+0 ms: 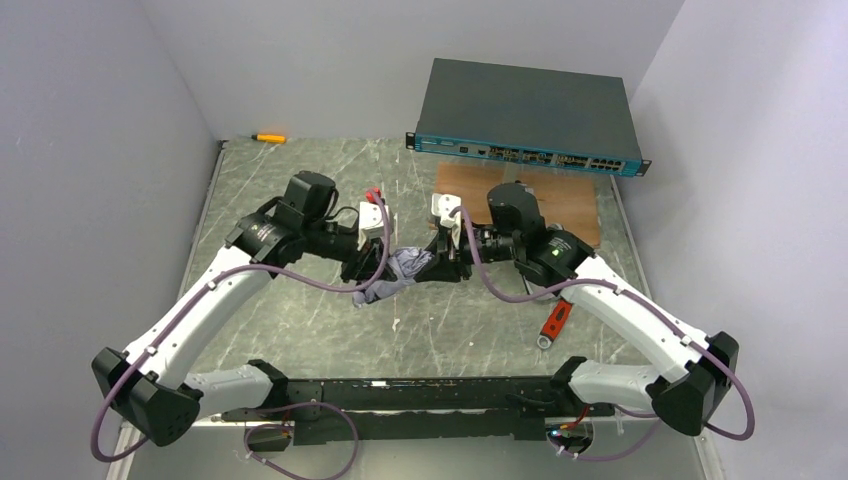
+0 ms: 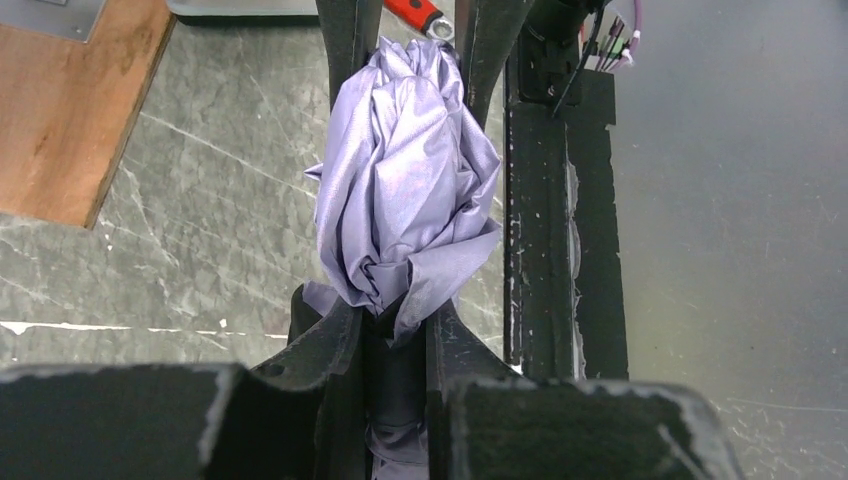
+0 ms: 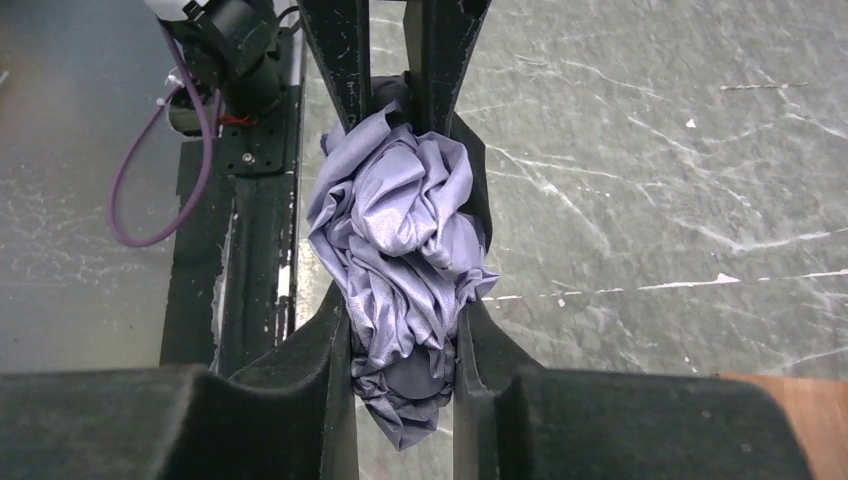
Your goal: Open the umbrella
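The umbrella (image 1: pixel 400 272) is a folded, crumpled bundle of pale lavender canopy held above the table's middle between my two grippers. My left gripper (image 1: pixel 365 268) is shut on its left end; in the left wrist view the fingers pinch the bunched cloth and a dark part of the umbrella (image 2: pixel 405 190) at its base. My right gripper (image 1: pixel 440 265) is shut on the other end; in the right wrist view the folds (image 3: pixel 400 230) and a rounded dark end sit between its fingers. The shaft is hidden in the cloth.
A dark grey flat box with a teal front (image 1: pixel 528 118) stands at the back, over a brown board (image 1: pixel 560 200). A red-handled tool (image 1: pixel 555 322) lies on the table at right. An orange pen (image 1: pixel 268 137) lies at the back left. A black rail (image 1: pixel 400 400) runs along the near edge.
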Motion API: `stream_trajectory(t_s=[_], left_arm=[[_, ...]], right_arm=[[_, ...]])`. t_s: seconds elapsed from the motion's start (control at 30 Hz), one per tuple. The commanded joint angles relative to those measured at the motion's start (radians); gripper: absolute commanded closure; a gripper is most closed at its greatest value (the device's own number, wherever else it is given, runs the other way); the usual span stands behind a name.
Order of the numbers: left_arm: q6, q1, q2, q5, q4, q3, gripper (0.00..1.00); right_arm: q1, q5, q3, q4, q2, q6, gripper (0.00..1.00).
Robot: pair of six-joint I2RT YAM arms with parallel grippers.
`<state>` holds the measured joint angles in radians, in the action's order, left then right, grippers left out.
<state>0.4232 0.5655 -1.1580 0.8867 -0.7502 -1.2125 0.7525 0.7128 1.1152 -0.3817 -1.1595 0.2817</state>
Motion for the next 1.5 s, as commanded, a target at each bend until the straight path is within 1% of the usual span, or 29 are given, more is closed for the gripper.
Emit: stream_trajectory(t_s=[0.0, 0.03, 0.07, 0.1, 0.13, 0.2, 0.27, 0.33, 0.4, 0.47, 0.6, 0.7, 0.77, 0.93, 1.03, 1.1, 1.13, 1.2, 1.3, 1.33, 1.37, 1.4, 1.43, 1.47], left_arm=[[0.057, 0.02, -0.028, 0.081, -0.051, -0.109, 0.82], [0.074, 0.007, -0.031, 0.092, -0.087, -0.119, 0.68], [0.088, -0.017, -0.031, 0.103, -0.12, -0.125, 0.5], [0.107, -0.048, -0.025, 0.117, -0.157, -0.123, 0.35], [0.138, -0.092, -0.018, 0.141, -0.189, -0.113, 0.32], [0.226, -0.165, 0.032, 0.155, -0.237, -0.072, 0.29], [0.317, -0.206, 0.098, 0.105, -0.244, -0.004, 0.29], [0.355, -0.228, 0.169, 0.052, -0.198, 0.083, 0.3], [0.413, -0.233, 0.215, 0.027, -0.166, 0.152, 0.35], [0.437, -0.232, 0.24, 0.008, -0.119, 0.192, 0.4], [0.356, -0.228, 0.266, -0.032, 0.055, 0.231, 0.46], [0.342, -0.209, 0.277, -0.029, 0.123, 0.232, 0.49], [0.337, -0.179, 0.275, -0.03, 0.139, 0.226, 0.49], [0.295, -0.064, 0.271, -0.096, 0.187, 0.235, 0.47], [0.272, -0.002, 0.259, -0.165, 0.217, 0.243, 0.51], [0.243, 0.008, 0.26, -0.191, 0.25, 0.249, 0.58], [0.227, 0.008, 0.261, -0.203, 0.268, 0.249, 0.64], [0.221, 0.009, 0.261, -0.216, 0.265, 0.241, 0.77], [0.233, 0.009, 0.265, -0.23, 0.242, 0.233, 0.99], [0.235, 0.008, 0.268, -0.238, 0.234, 0.232, 1.0], [0.241, 0.007, 0.271, -0.248, 0.23, 0.231, 1.0], [0.249, 0.008, 0.274, -0.258, 0.223, 0.228, 1.0], [0.267, 0.008, 0.279, -0.263, 0.214, 0.225, 1.0], [0.299, 0.008, 0.281, -0.264, 0.202, 0.22, 1.0]], right_arm=[[0.009, 0.011, 0.05, 0.068, 0.006, 0.05, 1.0], [-0.018, 0.014, 0.045, 0.076, 0.012, 0.016, 1.0], [-0.053, 0.029, 0.041, 0.084, 0.018, -0.015, 1.0], [-0.092, 0.049, 0.034, 0.098, 0.025, -0.05, 1.0], [-0.132, 0.071, 0.024, 0.114, 0.035, -0.087, 1.0], [-0.189, 0.107, 0.009, 0.138, 0.059, -0.139, 1.0], [-0.218, 0.138, -0.001, 0.143, 0.083, -0.165, 1.0], [-0.229, 0.156, -0.008, 0.14, 0.104, -0.185, 1.0], [-0.234, 0.178, -0.015, 0.143, 0.117, -0.212, 1.0], [-0.241, 0.202, -0.019, 0.145, 0.119, -0.253, 1.0], [-0.267, 0.25, -0.047, 0.208, 0.115, -0.373, 1.0], [-0.269, 0.254, -0.049, 0.215, 0.112, -0.393, 1.0], [-0.271, 0.251, -0.044, 0.224, 0.105, -0.409, 1.0], [-0.271, 0.259, -0.03, 0.252, 0.09, -0.442, 1.0], [-0.271, 0.276, -0.027, 0.26, 0.088, -0.448, 1.0], [-0.271, 0.285, -0.032, 0.256, 0.09, -0.449, 1.0], [-0.272, 0.286, -0.035, 0.251, 0.095, -0.444, 1.0], [-0.272, 0.287, -0.049, 0.246, 0.102, -0.442, 1.0], [-0.278, 0.265, -0.066, 0.226, 0.121, -0.438, 1.0], [-0.278, 0.221, -0.063, 0.197, 0.128, -0.415, 0.86], [-0.279, 0.167, -0.059, 0.157, 0.135, -0.377, 0.55], [-0.278, 0.108, -0.05, 0.112, 0.143, -0.31, 0.34], [-0.279, 0.043, -0.033, 0.059, 0.153, -0.229, 0.2], [-0.279, -0.012, -0.022, 0.018, 0.164, -0.16, 0.09]])
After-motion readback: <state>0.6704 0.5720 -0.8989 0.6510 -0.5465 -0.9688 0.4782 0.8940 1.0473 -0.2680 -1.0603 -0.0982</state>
